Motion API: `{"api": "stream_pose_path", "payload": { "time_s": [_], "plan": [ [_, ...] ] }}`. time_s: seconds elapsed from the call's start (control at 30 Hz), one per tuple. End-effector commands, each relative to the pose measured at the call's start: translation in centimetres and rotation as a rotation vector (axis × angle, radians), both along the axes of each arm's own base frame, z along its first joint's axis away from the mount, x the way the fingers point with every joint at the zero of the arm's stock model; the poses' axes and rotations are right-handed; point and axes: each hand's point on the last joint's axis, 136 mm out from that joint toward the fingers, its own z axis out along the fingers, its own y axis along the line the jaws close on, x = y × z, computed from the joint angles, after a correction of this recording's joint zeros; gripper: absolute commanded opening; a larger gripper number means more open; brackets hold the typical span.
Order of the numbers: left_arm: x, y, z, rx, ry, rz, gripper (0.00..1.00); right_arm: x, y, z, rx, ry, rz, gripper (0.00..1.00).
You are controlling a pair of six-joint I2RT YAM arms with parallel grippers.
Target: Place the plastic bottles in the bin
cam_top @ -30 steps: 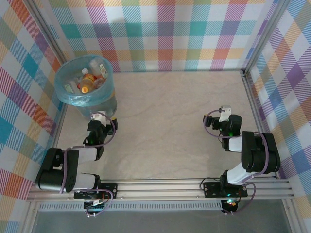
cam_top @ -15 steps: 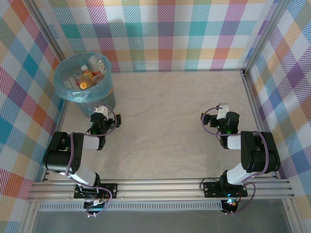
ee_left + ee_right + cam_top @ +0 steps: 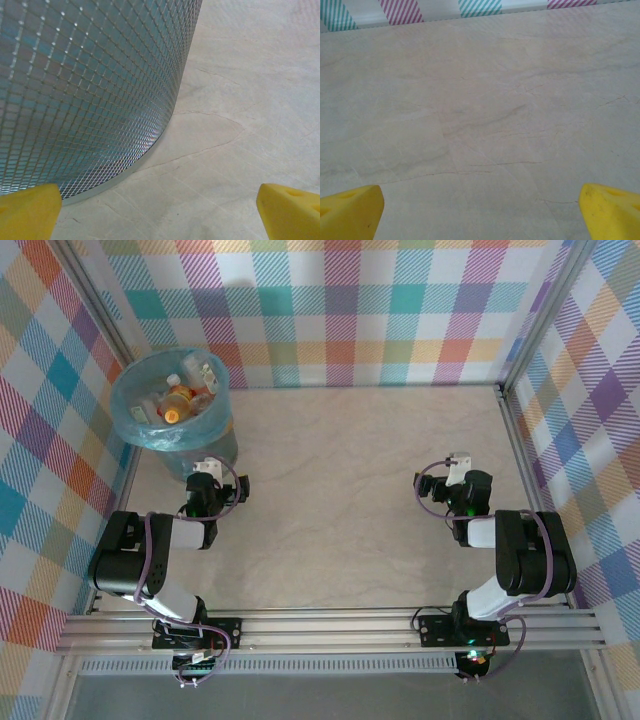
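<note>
Item, bin (image 3: 152, 438): round, translucent, lined with a light blue bag, standing at the far left corner of the table (image 3: 350, 500), close to the chequered wall (image 3: 340, 310). In the left wrist view its gridded wall (image 3: 90, 85) rises upright from the table on the left side. Contents, plastic bottles (image 3: 180, 398): several small clear bottles heaped inside the bin, one with an orange cap and orange label uppermost, others with white labels; the exact count cannot be told. Item, left gripper (image 3: 207, 464): just beside the near side of the bin and pointing toward it, apart from its wall; its yellow fingertips (image 3: 27, 210) stand wide apart at the two edges of the left wrist view, nothing between them. Item, right gripper (image 3: 458, 462): over bare table on the right, well apart from the bin; its yellow fingertips (image 3: 350, 210) likewise spread wide, holding nothing. Table surface: pale, marble-veined.
</note>
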Motion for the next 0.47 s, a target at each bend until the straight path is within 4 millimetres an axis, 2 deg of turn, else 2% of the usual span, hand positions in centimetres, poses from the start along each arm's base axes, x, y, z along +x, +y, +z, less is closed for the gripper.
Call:
{"api": "stream_pose_path", "payload": {
  "time_s": [0.0,0.43],
  "plan": [
    [0.61,0.35,0.74,-0.01,-0.022,0.015,1.0,0.6,0.19,1.0,0.003,-0.026,0.002,1.0],
    [0.61,0.32,0.77,-0.007,-0.023,0.016,1.0,0.6,0.2,1.0,0.003,-0.026,0.002,1.0]
  ]
}}
